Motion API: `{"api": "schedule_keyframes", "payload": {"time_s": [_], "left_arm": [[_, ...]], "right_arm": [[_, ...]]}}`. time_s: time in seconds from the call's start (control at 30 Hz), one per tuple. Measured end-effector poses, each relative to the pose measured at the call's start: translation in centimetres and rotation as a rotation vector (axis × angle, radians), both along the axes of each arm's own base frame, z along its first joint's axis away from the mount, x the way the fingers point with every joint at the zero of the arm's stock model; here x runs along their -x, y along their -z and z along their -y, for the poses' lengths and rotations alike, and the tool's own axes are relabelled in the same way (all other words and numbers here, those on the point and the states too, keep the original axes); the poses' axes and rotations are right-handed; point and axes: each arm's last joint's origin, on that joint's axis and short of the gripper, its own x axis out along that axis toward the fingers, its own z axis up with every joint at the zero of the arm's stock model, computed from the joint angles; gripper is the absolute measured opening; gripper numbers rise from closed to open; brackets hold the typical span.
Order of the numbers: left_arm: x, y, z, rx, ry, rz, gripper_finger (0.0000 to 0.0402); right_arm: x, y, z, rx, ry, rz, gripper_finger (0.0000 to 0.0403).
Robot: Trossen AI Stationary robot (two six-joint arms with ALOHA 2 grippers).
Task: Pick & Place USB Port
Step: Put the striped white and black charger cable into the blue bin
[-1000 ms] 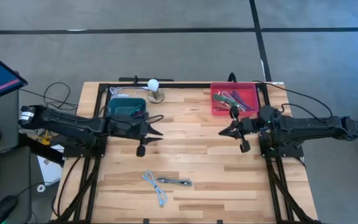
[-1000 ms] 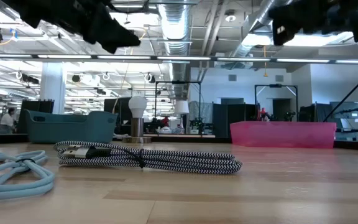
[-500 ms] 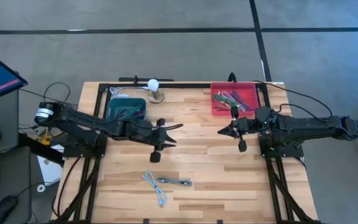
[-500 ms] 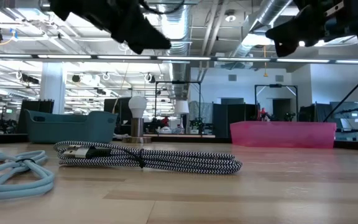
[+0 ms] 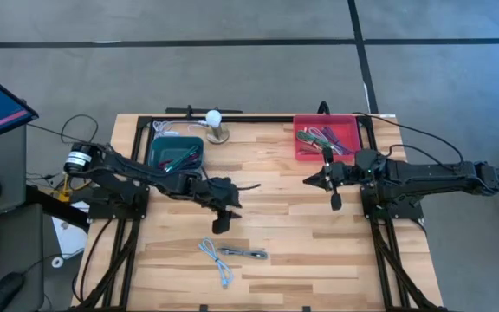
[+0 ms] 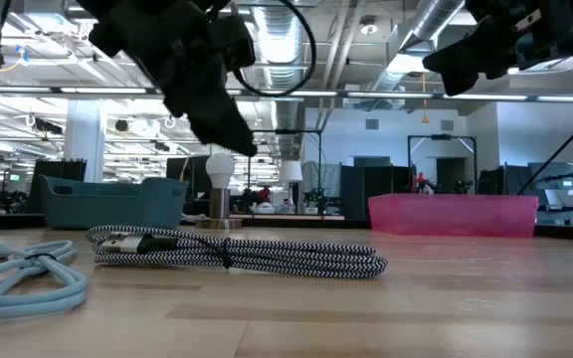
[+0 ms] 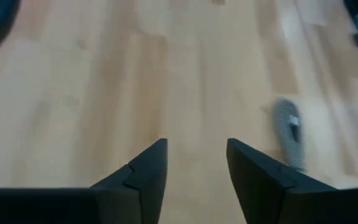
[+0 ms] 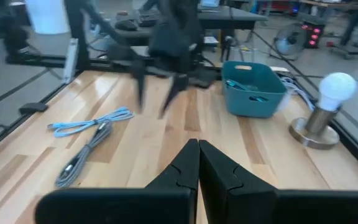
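Observation:
Two USB cables lie coiled on the table near its front edge: a black-and-white braided cable [image 5: 243,253] [image 6: 237,254] [image 7: 289,134] and, to its left, a light blue cable [image 5: 217,260] [image 6: 23,278]. My left gripper [image 5: 230,208] [image 7: 194,163] hangs open above the table, tipped down. It is on the far side of the cables and clear of them, with nothing between its fingers. My right gripper [image 5: 314,180] [image 8: 197,155] hovers shut and empty at the table's right, in front of the red tray.
A teal bin [image 5: 176,154] holding cables stands at the back left. A lamp with a white bulb [image 5: 215,124] is at the back middle. A red tray [image 5: 327,139] of cables is at the back right. Bare wood lies between the two arms.
My left gripper has swung from beside the teal bin toward the table's right and near edges. It has tipped from level to pointing down at the table near the cables. The cables have not moved.

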Motion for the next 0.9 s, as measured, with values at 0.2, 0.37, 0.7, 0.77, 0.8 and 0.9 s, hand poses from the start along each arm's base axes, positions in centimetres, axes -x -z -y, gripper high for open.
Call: {"api": "schedule_keyframes", "payload": {"time_s": [0.2,0.37,0.7,0.77,0.8,0.9], "left_arm": [[-0.1,0.6,1.6,0.156,0.121,-0.053,0.0179],[0.0,-0.1,3.7,0.135,0.119,0.015,0.0170],[-0.4,-0.5,7.4,0.042,0.074,0.051,0.0164],[-0.9,0.4,7.9,0.039,0.077,0.021,0.0166],[-1.1,0.9,8.1,0.039,0.075,0.003,0.0167],[-1.7,2.5,8.4,0.031,0.076,-0.048,0.0169]], "right_arm": [[0.0,0.2,0.0,-0.004,0.020,-0.017,0.0000],[0.0,0.2,0.0,-0.007,0.020,-0.024,0.0000],[0.0,0.2,0.0,-0.041,0.025,-0.027,0.0000],[0.0,0.2,0.0,-0.040,0.025,-0.027,0.0000],[0.0,0.2,0.0,-0.041,0.025,-0.027,0.0000],[0.0,0.2,0.0,-0.062,0.030,-0.027,0.0000]]}}
